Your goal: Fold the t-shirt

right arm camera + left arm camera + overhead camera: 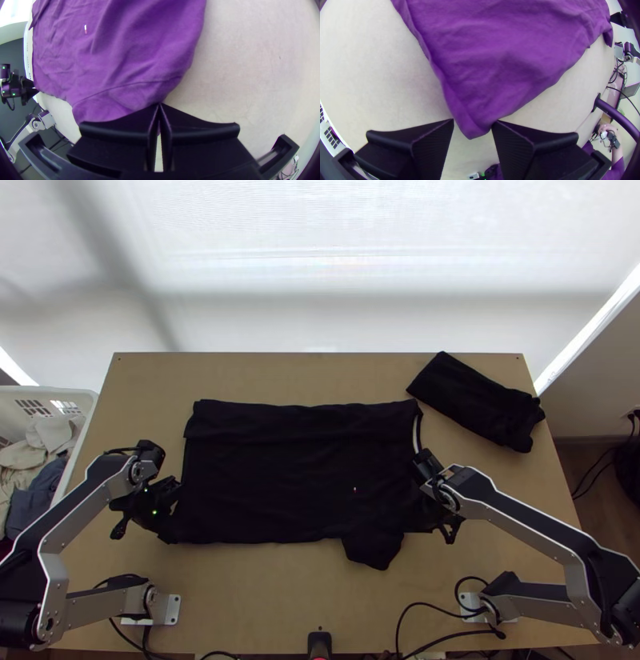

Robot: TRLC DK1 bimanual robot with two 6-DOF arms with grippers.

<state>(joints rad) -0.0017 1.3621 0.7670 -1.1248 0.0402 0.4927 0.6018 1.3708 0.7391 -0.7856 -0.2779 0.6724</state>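
Dark cloth t-shirt (296, 476) is spread across the middle of the light wooden tabletop (256, 596), a folded-looking strip along its far side, sleeve-like flap (374, 550) poking out on the near side. Left gripper (472, 124): jaws parted around a shirt corner, no clamp. Right gripper (160, 104): jaws clenched at the shirt's edge beside a seam, looks like a pinch of fabric, though the black-on-black overhead makes that a fair guess. Step, my read: setting up a two-handed fold. Next: close left on the corner, then lift both sides together, keeping the span taut.
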